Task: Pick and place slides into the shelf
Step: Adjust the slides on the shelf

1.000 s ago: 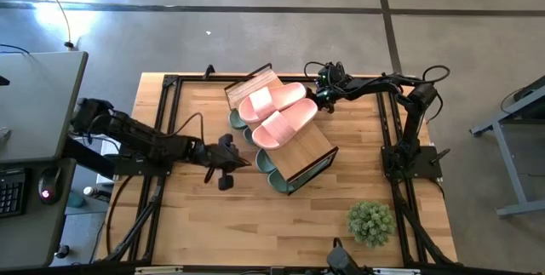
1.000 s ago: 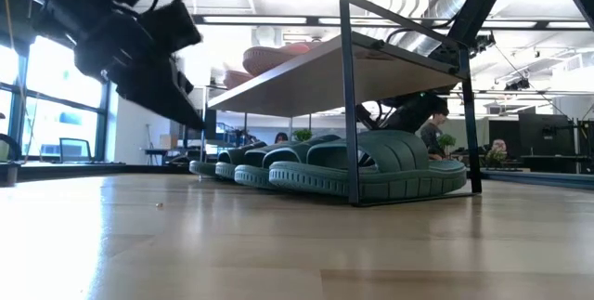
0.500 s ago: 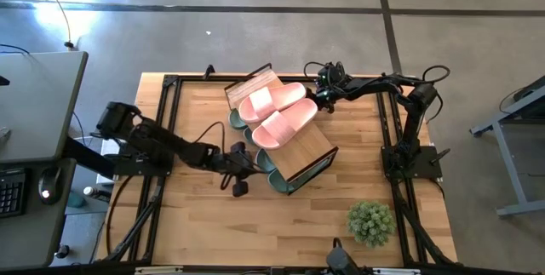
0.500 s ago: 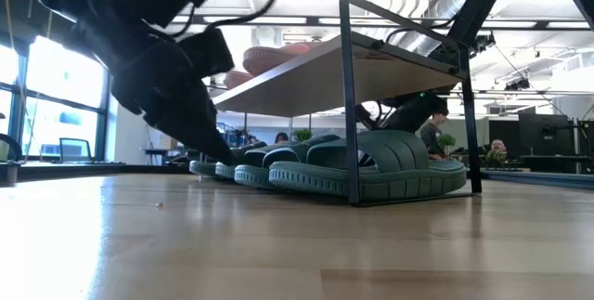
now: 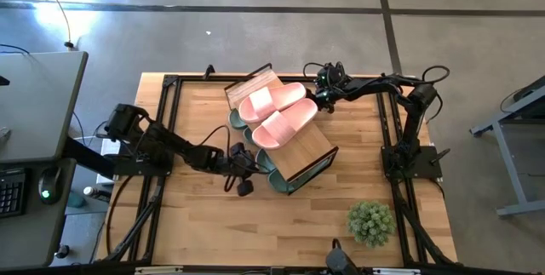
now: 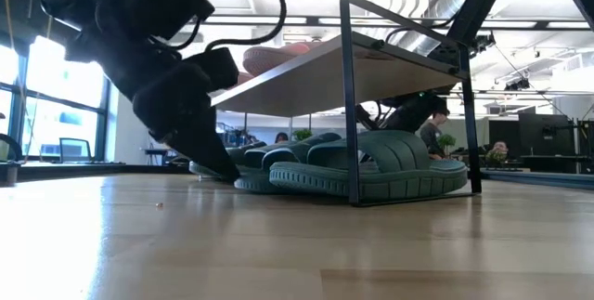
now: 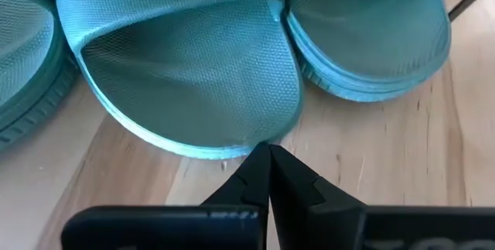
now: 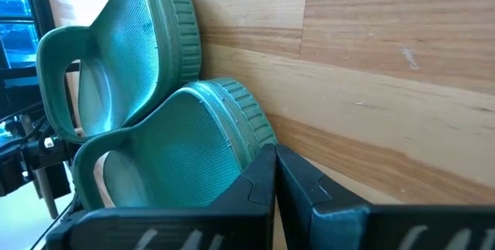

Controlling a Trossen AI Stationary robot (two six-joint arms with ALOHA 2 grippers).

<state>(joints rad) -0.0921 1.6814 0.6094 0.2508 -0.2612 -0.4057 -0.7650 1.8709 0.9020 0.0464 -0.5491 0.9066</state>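
The shelf (image 5: 306, 145) stands slantwise in the middle of the table, with two pale pink slides (image 5: 277, 113) lying on its plank top. Several green slides (image 6: 371, 165) rest sole-down on the table under it. My left gripper (image 7: 268, 151) is shut and low at the shelf's near-left side, its tips at the end of one green slide (image 7: 193, 72). My right gripper (image 8: 274, 153) is shut at the shelf's far-right side (image 5: 318, 101), its tips at the end of another green slide (image 8: 170, 149). My left gripper touches the rounded end rim (image 7: 251, 143) of a green slide with its shut fingertips. The fingers slant down from the table's left. The slide lies flat on the table under the shelf. My right gripper has its shut fingertips against the ribbed sole rim (image 8: 259, 138) at a green slide's end. It slants down from the table's far right. The slide rests on the table.
A small green potted plant (image 5: 370, 222) stands near the table's front right. The black frame rails (image 5: 170, 122) run along the table's sides. Bare wood lies in front of the shelf. People sit in the room behind in the low view.
My left gripper has gone toward the table's right and down, rolling a little, until its shut tips reached the green slides at the shelf's near-left side.
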